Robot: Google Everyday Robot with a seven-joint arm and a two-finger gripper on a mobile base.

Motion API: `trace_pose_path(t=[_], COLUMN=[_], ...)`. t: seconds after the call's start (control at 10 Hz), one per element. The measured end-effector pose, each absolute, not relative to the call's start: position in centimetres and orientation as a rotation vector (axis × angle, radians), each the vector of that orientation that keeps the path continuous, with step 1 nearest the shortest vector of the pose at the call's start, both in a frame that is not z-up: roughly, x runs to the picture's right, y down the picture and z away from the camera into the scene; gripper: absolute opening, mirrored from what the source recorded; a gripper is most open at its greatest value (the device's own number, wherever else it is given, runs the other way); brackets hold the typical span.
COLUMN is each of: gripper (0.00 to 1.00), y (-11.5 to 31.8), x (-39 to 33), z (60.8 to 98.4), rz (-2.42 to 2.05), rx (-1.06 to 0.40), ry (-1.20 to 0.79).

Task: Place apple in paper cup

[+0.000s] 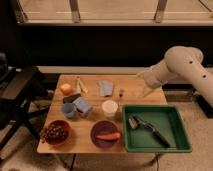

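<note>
The apple [65, 89], small and orange-red, sits at the back left of the wooden table [92, 122]. The white paper cup [109, 108] stands upright near the table's middle, right of a blue mug [68, 110]. My gripper [145, 83] hangs above the table's back right corner, beyond the green tray. It is open and empty. It is far to the right of the apple and behind and to the right of the cup.
A green tray [181, 142] with a dark utensil [148, 128] lies at the right. A red bowl of dark grapes [55, 132] and a purple plate with a carrot [106, 135] stand in front. Blue cloths [105, 87] lie mid-table. A black chair [17, 92] stands at the left.
</note>
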State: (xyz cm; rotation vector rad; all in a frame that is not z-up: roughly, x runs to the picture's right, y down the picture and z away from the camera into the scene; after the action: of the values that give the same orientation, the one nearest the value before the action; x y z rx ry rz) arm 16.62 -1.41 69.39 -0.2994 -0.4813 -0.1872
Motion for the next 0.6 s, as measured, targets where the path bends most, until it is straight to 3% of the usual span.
trace_pose_path(t=[0.6], gripper=[0.65], y=[-1.56], x=[16.76], z=[69.71], rz=[-0.186], rx=[-0.286], ry=[-0.501])
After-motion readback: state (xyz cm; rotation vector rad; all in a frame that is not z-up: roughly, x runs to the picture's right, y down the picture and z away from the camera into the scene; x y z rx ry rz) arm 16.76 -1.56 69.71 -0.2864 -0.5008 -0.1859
